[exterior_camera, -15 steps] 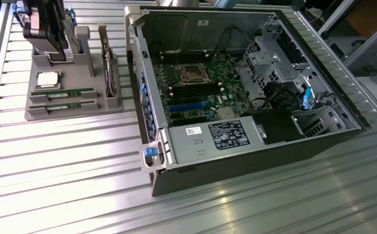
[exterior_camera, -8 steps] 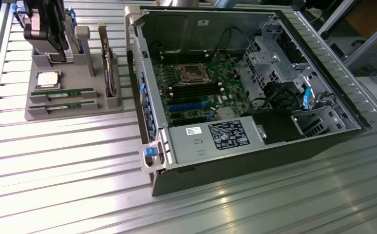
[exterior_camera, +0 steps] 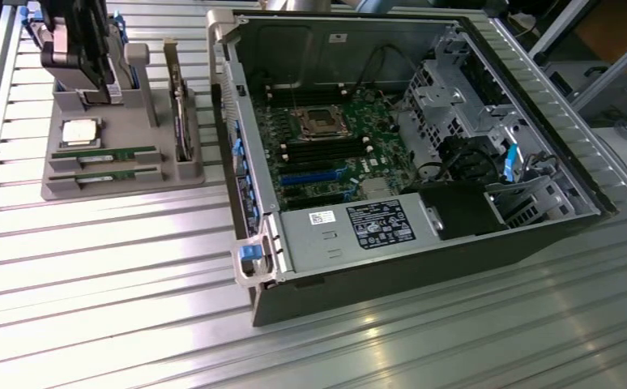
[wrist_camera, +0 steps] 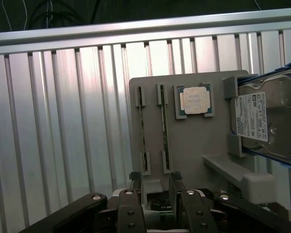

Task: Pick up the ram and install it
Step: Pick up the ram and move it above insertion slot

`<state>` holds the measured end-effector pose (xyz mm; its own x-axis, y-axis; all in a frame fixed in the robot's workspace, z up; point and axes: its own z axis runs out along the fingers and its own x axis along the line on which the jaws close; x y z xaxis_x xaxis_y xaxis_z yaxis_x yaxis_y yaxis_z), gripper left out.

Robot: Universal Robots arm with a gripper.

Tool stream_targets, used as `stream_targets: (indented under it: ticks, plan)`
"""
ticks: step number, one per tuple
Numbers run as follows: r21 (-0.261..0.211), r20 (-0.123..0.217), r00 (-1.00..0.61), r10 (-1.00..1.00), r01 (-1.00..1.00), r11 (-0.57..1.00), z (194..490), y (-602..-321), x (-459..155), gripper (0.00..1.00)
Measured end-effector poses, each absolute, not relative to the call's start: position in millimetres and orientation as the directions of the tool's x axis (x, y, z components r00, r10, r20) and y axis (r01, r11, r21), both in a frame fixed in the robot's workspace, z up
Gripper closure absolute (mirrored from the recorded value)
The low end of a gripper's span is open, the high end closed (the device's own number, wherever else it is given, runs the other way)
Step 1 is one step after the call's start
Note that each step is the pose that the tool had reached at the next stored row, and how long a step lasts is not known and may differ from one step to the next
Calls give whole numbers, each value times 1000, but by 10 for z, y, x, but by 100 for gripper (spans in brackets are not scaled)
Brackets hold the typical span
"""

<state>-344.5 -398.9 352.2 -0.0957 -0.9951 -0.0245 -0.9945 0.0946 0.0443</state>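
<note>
- Two ram sticks [exterior_camera: 105, 151], in one grey holder tray [exterior_camera: 119, 188].
- One square silver processor chip [exterior_camera: 80, 131].
- One hard drive [wrist_camera: 264, 119].
- One card with a metal bracket [exterior_camera: 181, 113].
- One open computer case [exterior_camera: 400, 279], containing one motherboard [exterior_camera: 325, 154] and one power supply [exterior_camera: 346, 231].

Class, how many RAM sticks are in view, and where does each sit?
2. One ram and the second ram stand side by side in the grey holder, next to the processor chip.
</note>
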Motion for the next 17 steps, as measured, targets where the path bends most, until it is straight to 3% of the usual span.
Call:
stream_targets:
  ticks: [17]
  plan:
    - [44,-24,-96,-995,-995,95,3472,-3989,-3445,64]
